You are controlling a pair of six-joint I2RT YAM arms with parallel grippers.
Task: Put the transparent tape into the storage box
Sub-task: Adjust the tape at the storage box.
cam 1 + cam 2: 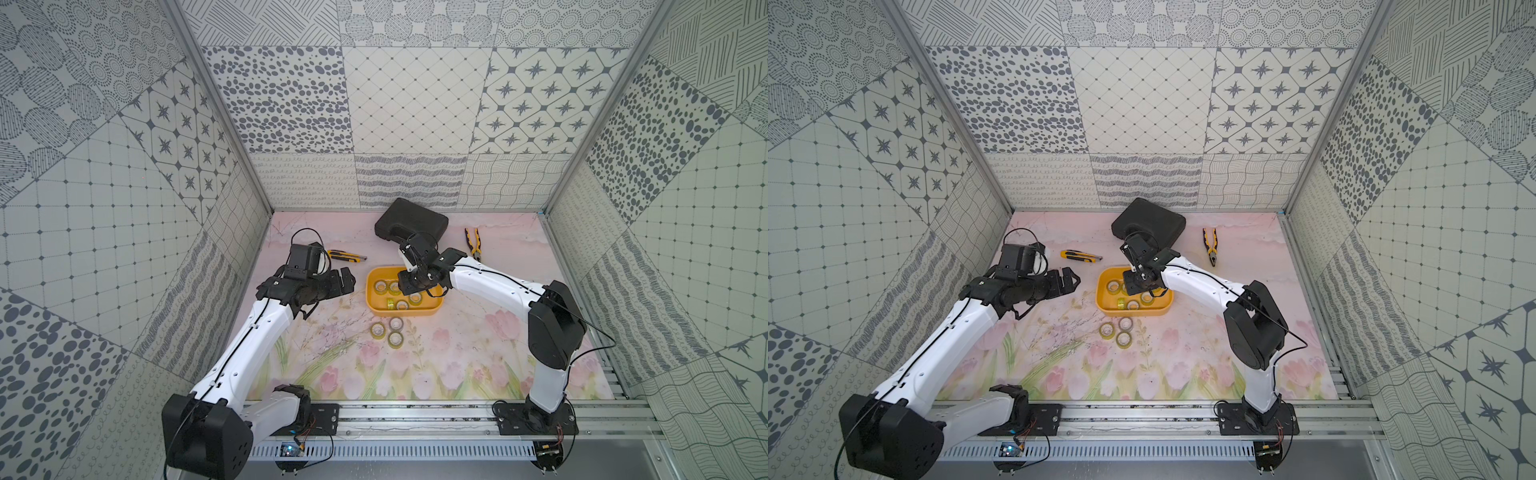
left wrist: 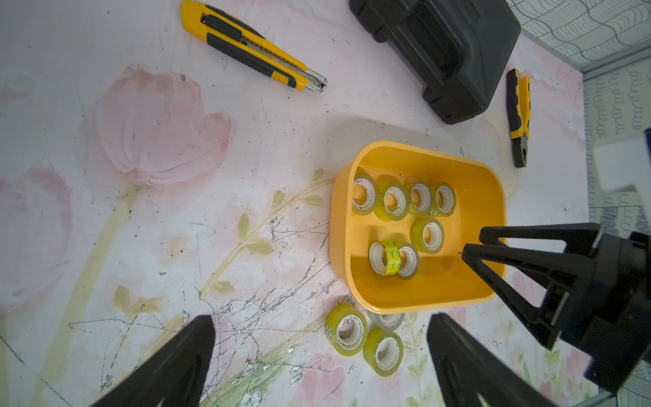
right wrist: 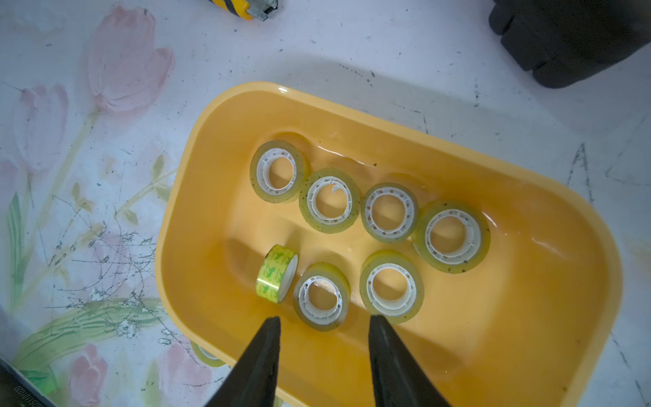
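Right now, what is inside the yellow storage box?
Seven tape rolls are in the storage box: six flat, one on edge. In both top views the right arm covers some.

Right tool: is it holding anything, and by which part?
Nothing is held. The right tool hangs open and empty above the storage box.

Yellow-orange, black and pale pink, inside grey-patterned walls

The storage box (image 3: 190, 229) is plain yellow-orange. The transparent tape (image 3: 368, 213) is clear with a yellow-green tint around white cores, and one printed roll (image 3: 276, 273) carries a brighter green motif. The mat (image 2: 158, 123) is pale pink with pink tulips, green stems and dark scuffs. The toolcase (image 2: 440, 53) is black; the utility knife (image 2: 246, 45) and pliers (image 2: 518, 105) are yellow and black. The walls (image 1: 282, 95) show grey dots, stars, grids and waves on white.
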